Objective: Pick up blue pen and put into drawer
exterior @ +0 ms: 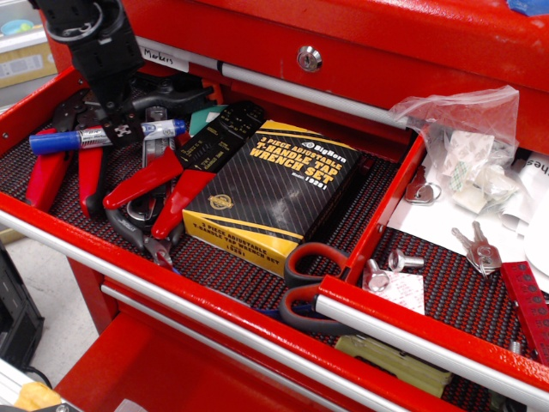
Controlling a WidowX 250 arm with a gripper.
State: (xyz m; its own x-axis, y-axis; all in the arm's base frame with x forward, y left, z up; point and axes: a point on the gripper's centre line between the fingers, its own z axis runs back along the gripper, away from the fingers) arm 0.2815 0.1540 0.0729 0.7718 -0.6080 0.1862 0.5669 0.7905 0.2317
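Observation:
The blue pen [64,140] lies across the far left of the wider red drawer, blue cap to the left, blue end [174,128] to the right, resting on the red-handled pliers. My black gripper [121,133] comes down from the top left and sits right over the pen's middle, hiding part of the label barrel. How the jaws stand around the pen cannot be made out. The narrower red drawer [410,329] stands open at the right, with a dark woven liner, keys [479,249], white paper and a plastic bag [467,142].
The wider drawer [129,262] holds red-handled pliers [150,180], a black-yellow wrench-set box [274,193] and other black tools. Red-black scissors [307,287] lie at its front right corner. A red divider wall [386,215] separates the two drawers. A locked red drawer front runs above.

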